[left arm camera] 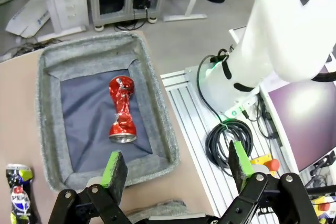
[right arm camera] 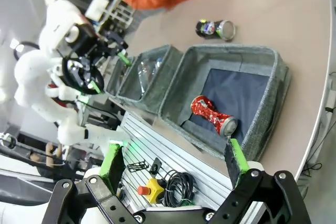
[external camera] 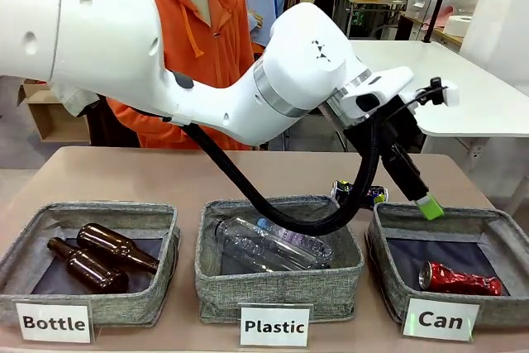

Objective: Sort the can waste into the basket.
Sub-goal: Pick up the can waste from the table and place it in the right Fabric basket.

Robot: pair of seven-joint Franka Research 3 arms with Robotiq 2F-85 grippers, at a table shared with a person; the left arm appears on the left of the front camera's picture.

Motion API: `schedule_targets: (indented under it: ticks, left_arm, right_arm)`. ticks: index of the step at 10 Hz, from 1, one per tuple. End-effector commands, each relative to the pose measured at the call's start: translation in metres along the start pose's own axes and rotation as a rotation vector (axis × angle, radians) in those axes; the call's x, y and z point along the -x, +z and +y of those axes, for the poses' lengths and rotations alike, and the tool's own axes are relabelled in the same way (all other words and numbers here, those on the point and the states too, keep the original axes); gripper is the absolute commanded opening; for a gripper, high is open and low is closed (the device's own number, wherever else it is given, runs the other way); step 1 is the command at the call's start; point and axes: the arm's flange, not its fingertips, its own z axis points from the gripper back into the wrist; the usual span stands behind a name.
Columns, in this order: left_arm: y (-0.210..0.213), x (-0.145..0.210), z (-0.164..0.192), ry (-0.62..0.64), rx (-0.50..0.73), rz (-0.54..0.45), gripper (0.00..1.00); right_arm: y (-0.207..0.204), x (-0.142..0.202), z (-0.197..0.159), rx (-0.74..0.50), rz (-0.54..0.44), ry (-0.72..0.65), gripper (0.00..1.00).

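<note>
Lying flat in basket (external camera: pixel 382 258), red can (external camera: pixel 459 279), axis left-right.

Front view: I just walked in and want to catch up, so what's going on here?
The left claw hangs open and empty over the edge of the Can basket. The red can lies inside it; the blue can lies on the table behind the basket. The right claw is open too, holding nothing. A person in orange stands across the table.
</note>
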Motion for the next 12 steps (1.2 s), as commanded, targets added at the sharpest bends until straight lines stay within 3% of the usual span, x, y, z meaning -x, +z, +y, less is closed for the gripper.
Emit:
schedule_targets:
  ticks: [1,3,5,7,8,10,11,12]
  left_arm:
    - [0.039,0.026,-0.02,0.065,-0.11,-0.053,1.0]
    - [0.101,0.078,-0.038,0.215,-0.162,-0.08,1.0]
    - [0.17,0.156,-0.07,0.368,-0.086,-0.201,1.0]
    - [0.229,0.234,-0.116,0.479,-0.193,-0.439,1.0]
    - [0.254,0.276,-0.137,0.529,-0.273,-0.525,1.0]
    - [0.281,0.356,-0.178,0.664,-0.195,-0.626,1.0]
    - [0.293,0.402,-0.187,0.714,-0.213,-0.724,1.0]
    - [0.304,0.418,-0.203,0.734,-0.221,-0.774,1.0]
  right_arm:
    - [-0.011,-0.007,0.011,-0.066,-0.01,0.045,1.0]
    - [-0.059,-0.019,0.033,-0.1,0.074,0.098,1.0]
    - [-0.135,-0.033,0.066,-0.185,0.215,0.161,1.0]
    - [-0.209,-0.04,0.097,-0.259,0.357,0.184,1.0]
    - [-0.243,-0.048,0.106,-0.313,0.427,0.152,1.0]
    - [-0.285,-0.065,0.11,-0.48,0.498,0.013,1.0]
    - [-0.298,-0.076,0.094,-0.523,0.486,-0.092,1.0]
    - [-0.304,-0.073,0.092,-0.483,0.456,-0.109,1.0]
